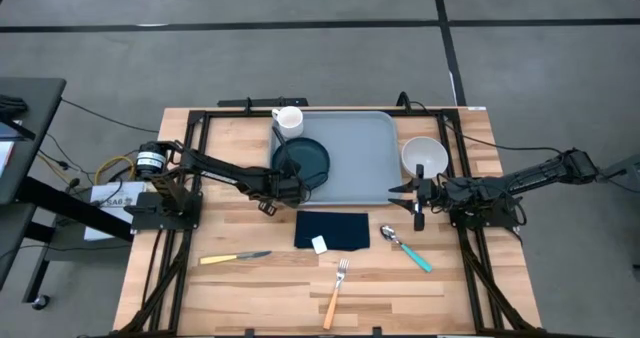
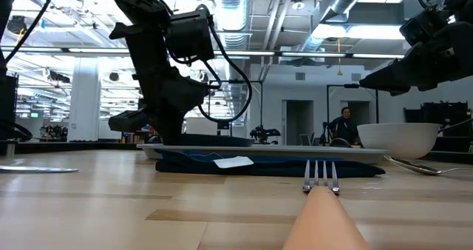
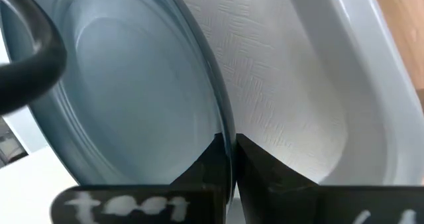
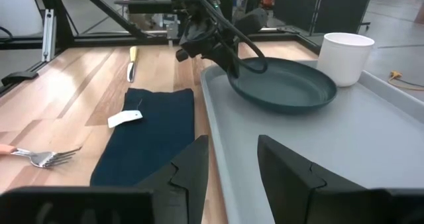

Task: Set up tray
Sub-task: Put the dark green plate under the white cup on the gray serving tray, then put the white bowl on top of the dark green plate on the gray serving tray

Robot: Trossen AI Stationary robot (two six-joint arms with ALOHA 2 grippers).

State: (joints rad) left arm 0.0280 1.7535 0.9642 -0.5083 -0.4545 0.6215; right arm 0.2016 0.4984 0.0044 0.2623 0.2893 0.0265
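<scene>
The light blue-grey tray [image 1: 365, 163] lies at the table's middle far side. A dark teal plate [image 1: 302, 160] sits on its left part, next to a white mug [image 1: 288, 121]. My left gripper [image 1: 296, 185] is at the plate's near rim and is shut on it. My right gripper [image 1: 403, 194] is open at the tray's near right corner. In the right wrist view its fingers [image 4: 192, 168] stand on either side of the tray's rim [image 4: 213, 124] without visibly touching it. My left gripper [image 3: 230, 154] pinches the plate's rim [image 3: 225, 128] on its near left side, one finger [image 3: 205, 168] on the inner face and the other on the outer face. It reaches in from the table's left. In the right wrist view the plate [image 4: 285, 85] rests on the tray.
A white bowl [image 1: 424, 156] stands just right of the tray, close to my right gripper. A dark navy napkin [image 1: 332, 230] with a white tag lies near the tray. A knife [image 1: 235, 259], a fork [image 1: 336, 293] and a spoon [image 1: 408, 249] lie toward the near edge.
</scene>
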